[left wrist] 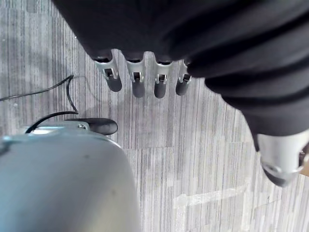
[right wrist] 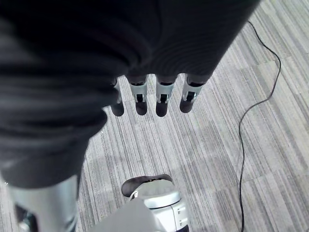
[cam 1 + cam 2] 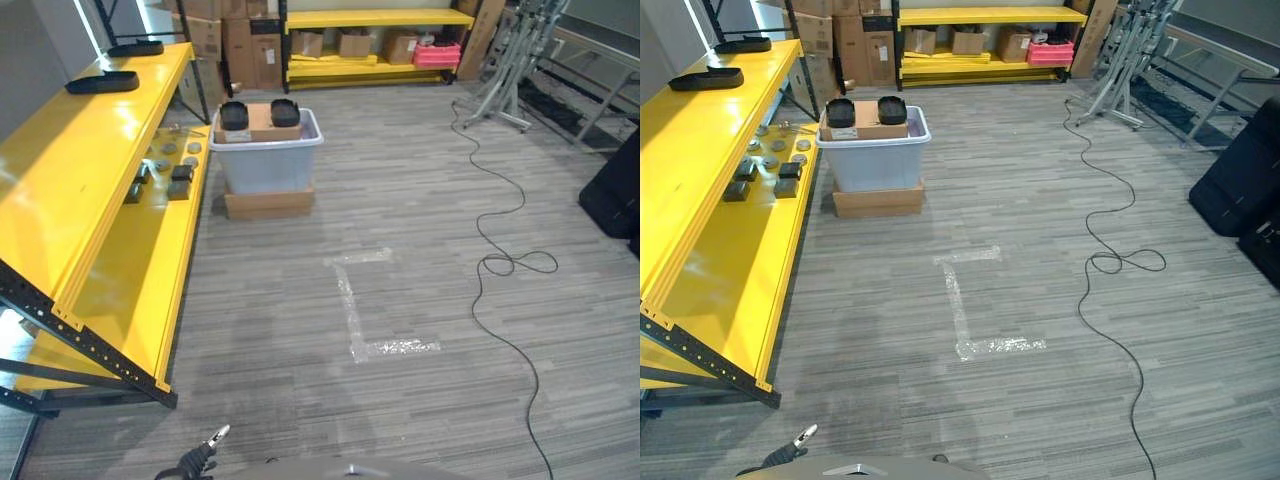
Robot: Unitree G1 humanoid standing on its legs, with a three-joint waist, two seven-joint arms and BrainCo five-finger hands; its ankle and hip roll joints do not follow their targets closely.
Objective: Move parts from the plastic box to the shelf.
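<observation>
Both hands hang empty with fingers straight: left hand [image 1: 145,79], right hand [image 2: 154,96]. Black moulded parts [image 3: 259,113] rest atop the translucent plastic box [image 3: 265,155], beside the yellow metal shelf [image 3: 90,170]. Approaching risks snagging the black floor cable [image 3: 500,240].

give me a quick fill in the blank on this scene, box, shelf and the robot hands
1. The plastic box stands on a flat ____ box on the floor.
2. Two ____ parts sit on top of the plastic box.
3. The shelf beside the box is painted ____.
4. The left robot hand and right robot hand hold ____, fingers straight above the floor.

Missing words: cardboard; black; yellow; nothing
</observation>
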